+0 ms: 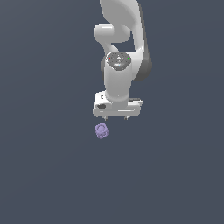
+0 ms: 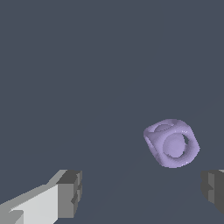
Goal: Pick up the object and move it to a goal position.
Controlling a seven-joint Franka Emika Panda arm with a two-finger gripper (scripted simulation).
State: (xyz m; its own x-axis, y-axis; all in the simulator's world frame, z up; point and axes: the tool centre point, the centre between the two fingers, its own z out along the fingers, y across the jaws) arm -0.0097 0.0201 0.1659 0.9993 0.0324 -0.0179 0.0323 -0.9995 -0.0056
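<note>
The object (image 1: 101,131) is a small pale purple lumpy cube with a ring-like face, lying on the dark grey floor. In the exterior view it sits just below the white gripper (image 1: 116,118) and a little toward that view's left of its centre. The gripper's two short fingertips point down and stand wide apart, with nothing between them. The wrist view shows the object (image 2: 171,143) on the floor beyond the grey fingertips (image 2: 70,192), nearer the other finger, apart from both. The gripper (image 2: 142,192) is open.
A plain dark grey floor (image 1: 48,175) fills both views. The white arm (image 1: 120,48) rises above the gripper toward the top of the exterior view. No other objects or marker show.
</note>
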